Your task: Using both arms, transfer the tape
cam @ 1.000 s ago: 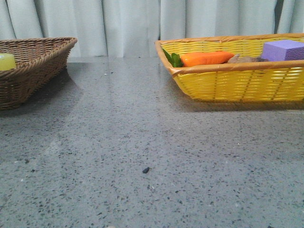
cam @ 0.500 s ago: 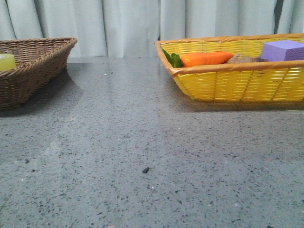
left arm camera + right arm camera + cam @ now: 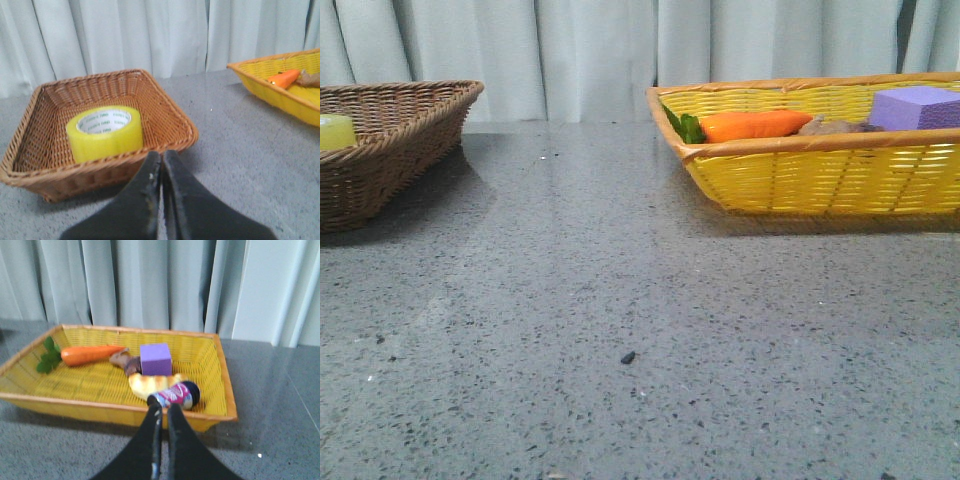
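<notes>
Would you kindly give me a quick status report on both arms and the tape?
Left end effector shut, empty; right end effector shut, empty. Tape flat in brown wicker basket, untouched. Nothing blocking it.

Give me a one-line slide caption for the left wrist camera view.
Left gripper, fingers closed, faces the tape lying flat in the brown wicker basket.

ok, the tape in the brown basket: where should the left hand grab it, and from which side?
Probably from above. The tape lies flat in the brown basket with its white core open upward, and the basket walls block a side approach. Put one finger in the core and one outside, pinching the roll wall. The left hand is shut, so open it first.
</notes>
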`<action>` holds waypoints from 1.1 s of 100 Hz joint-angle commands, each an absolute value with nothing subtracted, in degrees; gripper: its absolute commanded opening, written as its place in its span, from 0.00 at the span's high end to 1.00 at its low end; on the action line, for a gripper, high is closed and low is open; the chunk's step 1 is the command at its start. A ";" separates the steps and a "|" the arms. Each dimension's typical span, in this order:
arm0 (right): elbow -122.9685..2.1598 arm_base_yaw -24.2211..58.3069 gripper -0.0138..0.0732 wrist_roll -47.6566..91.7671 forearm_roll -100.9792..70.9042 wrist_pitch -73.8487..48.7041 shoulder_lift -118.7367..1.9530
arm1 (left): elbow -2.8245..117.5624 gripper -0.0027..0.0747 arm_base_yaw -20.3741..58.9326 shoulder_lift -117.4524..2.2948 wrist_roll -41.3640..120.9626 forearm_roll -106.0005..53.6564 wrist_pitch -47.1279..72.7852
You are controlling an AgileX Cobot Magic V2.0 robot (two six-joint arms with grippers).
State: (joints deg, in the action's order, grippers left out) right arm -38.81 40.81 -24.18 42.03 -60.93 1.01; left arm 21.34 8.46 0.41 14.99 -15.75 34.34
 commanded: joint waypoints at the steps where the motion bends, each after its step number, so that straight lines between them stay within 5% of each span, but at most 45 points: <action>1: -37.93 40.48 0.93 -24.29 44.74 -57.21 1.35 | 21.80 0.99 8.43 1.47 14.86 -17.26 30.39; 110: -37.12 40.48 0.93 -24.49 42.21 -58.16 1.35 | 18.36 0.99 8.28 1.38 14.86 -14.51 25.00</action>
State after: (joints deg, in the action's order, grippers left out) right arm -36.00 40.71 -24.51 40.02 -61.47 1.01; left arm 18.90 8.38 0.41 14.99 -16.42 32.67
